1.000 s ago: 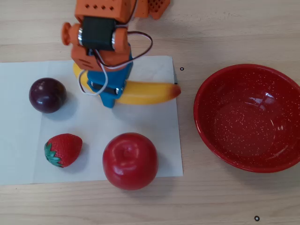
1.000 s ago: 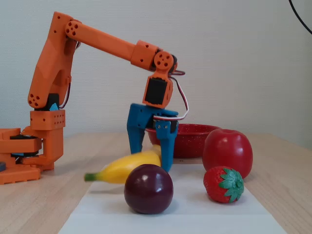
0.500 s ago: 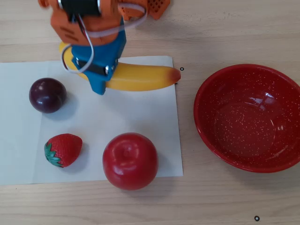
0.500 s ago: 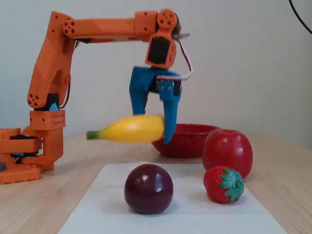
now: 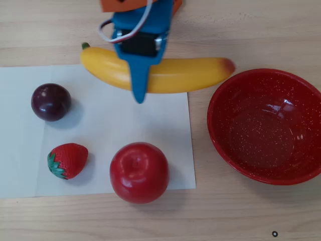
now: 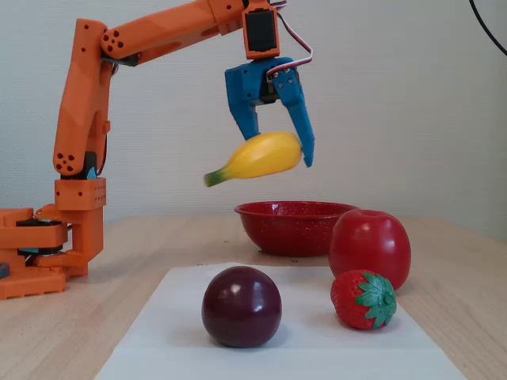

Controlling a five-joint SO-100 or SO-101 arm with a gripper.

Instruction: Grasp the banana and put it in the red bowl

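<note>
From my station I see the blue fingers (image 6: 304, 131) pinching the banana (image 6: 257, 157) across its middle, one finger on each side of it in the fixed view. The gripper (image 6: 279, 154) holds the fruit in the air, well above the table (image 6: 142, 261), with the green stem end drooping toward the left of that view. In the overhead view the gripper (image 5: 139, 93) covers the banana's (image 5: 190, 75) midsection, and the stem points left while the reddish tip points right, toward the red bowl (image 5: 220, 135). I read the bowl as empty, sitting on the bare wood just beside the right edge of the white paper sheet (image 5: 125, 125). On the paper lie a dark plum (image 5: 50, 102), a strawberry (image 5: 67, 160) and a red apple (image 5: 139, 172), all apart from one another. The orange arm (image 6: 83, 111) reaches from its base at the fixed view's left.
</note>
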